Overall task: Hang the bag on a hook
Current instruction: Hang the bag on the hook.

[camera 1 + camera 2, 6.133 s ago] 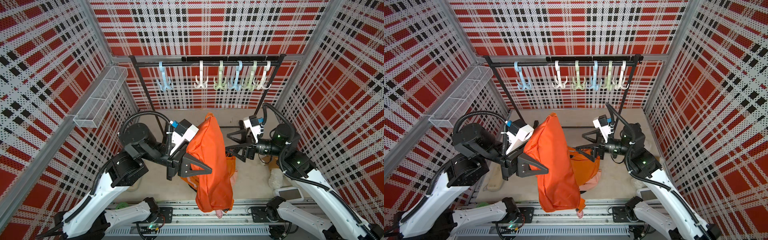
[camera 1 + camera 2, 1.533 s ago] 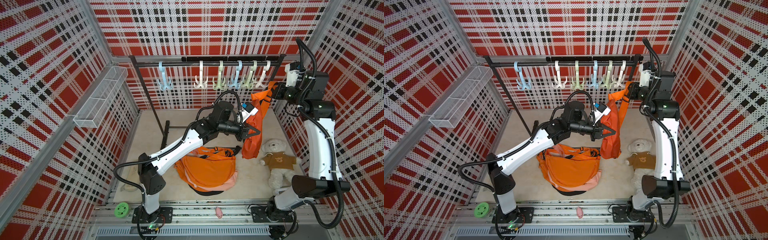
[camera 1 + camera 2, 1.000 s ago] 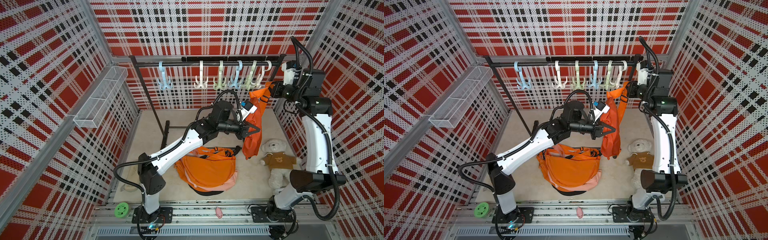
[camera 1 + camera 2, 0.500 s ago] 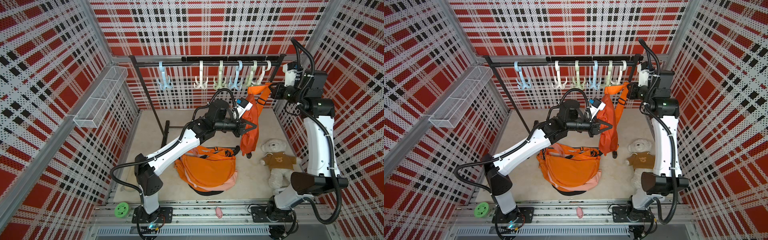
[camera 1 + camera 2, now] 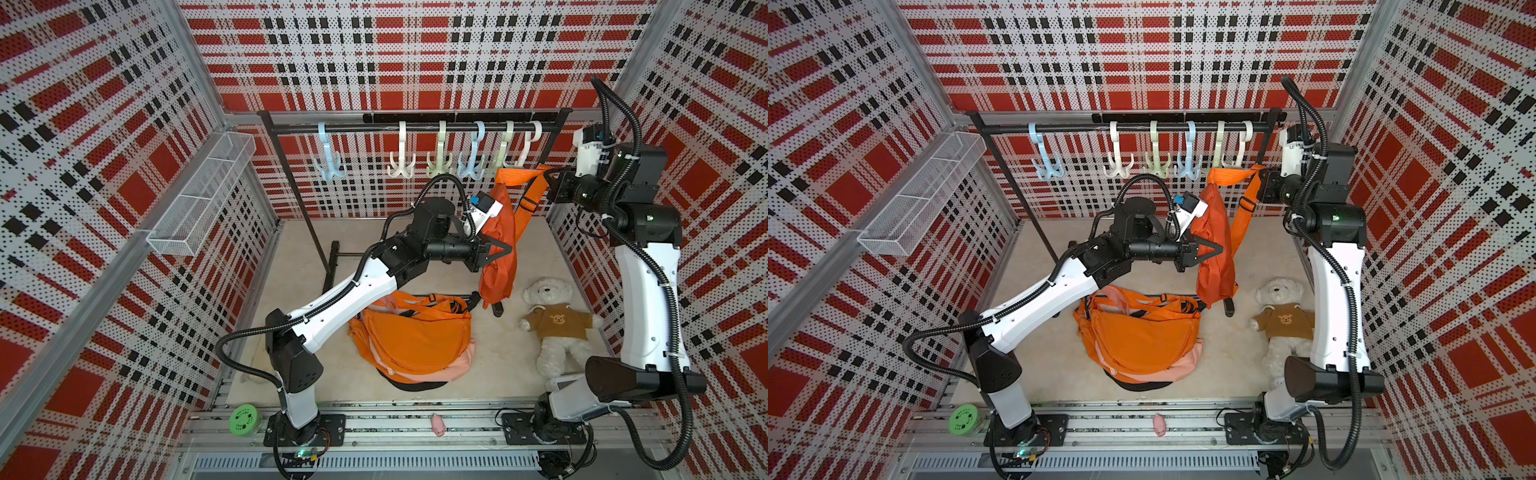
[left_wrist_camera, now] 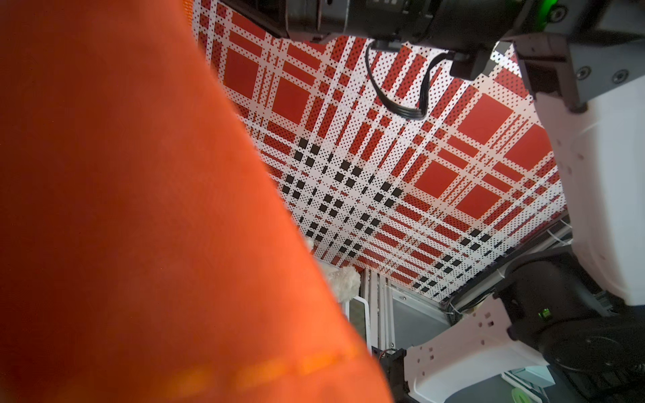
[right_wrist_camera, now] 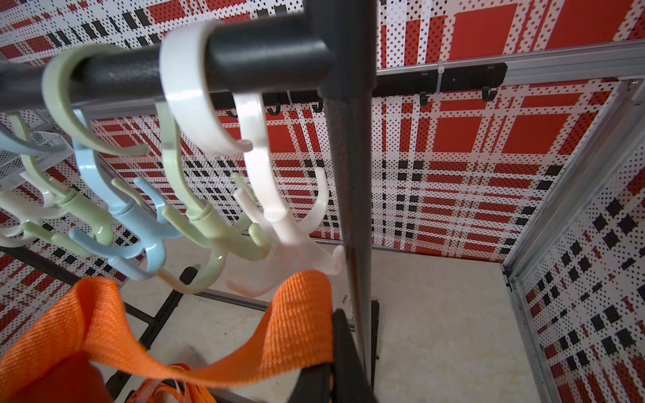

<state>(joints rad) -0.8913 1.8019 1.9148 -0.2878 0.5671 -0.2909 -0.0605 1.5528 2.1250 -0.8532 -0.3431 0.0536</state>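
no readable text, no legible labels

White teddy bear (image 5: pixel 555 328) in brown shirt, supine on beige floor (image 5: pixel 299 266); wire mesh basket (image 5: pixel 199 195) on plaid side wall (image 5: pixel 83 166); green disc (image 5: pixel 244 419) and small pink item (image 5: pixel 437 424), well apart, on front rail (image 5: pixel 395 424).

The right gripper (image 5: pixel 552 179) sits just below the end of the rail (image 5: pixel 374 129). From it the strap (image 5: pixel 521 174) runs just under the nearest 2 of the 6 hooks (image 7: pixel 279 223) to the bag (image 5: pixel 505 216). The bag hangs between both grippers, against the left gripper (image 5: pixel 503 251). Below the left gripper a second bag (image 5: pixel 415 336) lies on the floor (image 5: pixel 299 266). The teddy bear (image 5: pixel 557 324) lies below the right gripper, beside that second bag. The wire basket (image 5: pixel 199 199) hangs on the side wall, well to the left of the left gripper.
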